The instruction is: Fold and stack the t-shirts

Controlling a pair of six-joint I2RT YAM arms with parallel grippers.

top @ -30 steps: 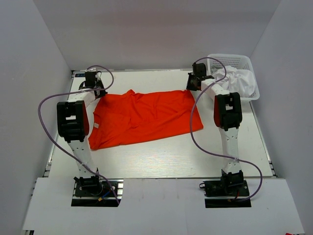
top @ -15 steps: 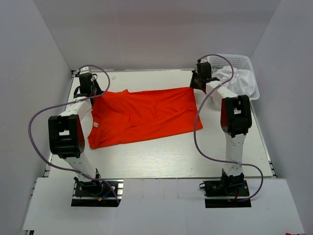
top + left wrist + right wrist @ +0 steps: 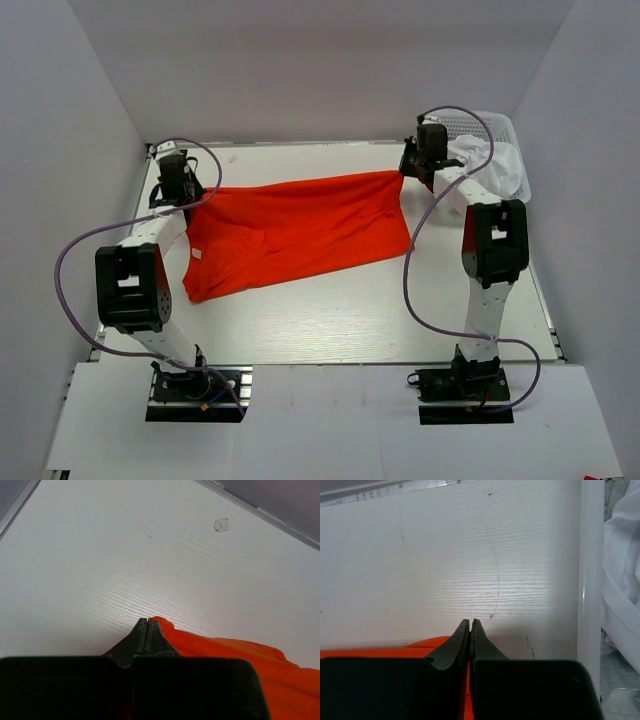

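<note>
The orange-red t-shirt (image 3: 290,230) is stretched across the table between my two grippers, its near left part resting on the table. My left gripper (image 3: 190,192) is shut on its far left corner; the cloth (image 3: 235,655) pokes out beside the closed tips (image 3: 147,621). My right gripper (image 3: 410,172) is shut on its far right corner, with orange cloth (image 3: 415,647) showing left of and between the closed tips (image 3: 470,621). The white t-shirt (image 3: 495,165) lies crumpled in the basket at the far right and also shows in the right wrist view (image 3: 622,570).
The white lattice basket (image 3: 500,125) stands at the far right corner, right beside my right gripper; its rim shows in the right wrist view (image 3: 590,580). Grey walls enclose the table on three sides. A small tape mark (image 3: 221,525) sits on the tabletop.
Both grippers have risen and moved slightly outward, holding the orange-red shirt's far corners. The shirt's far edge has been pulled taut and straight.
</note>
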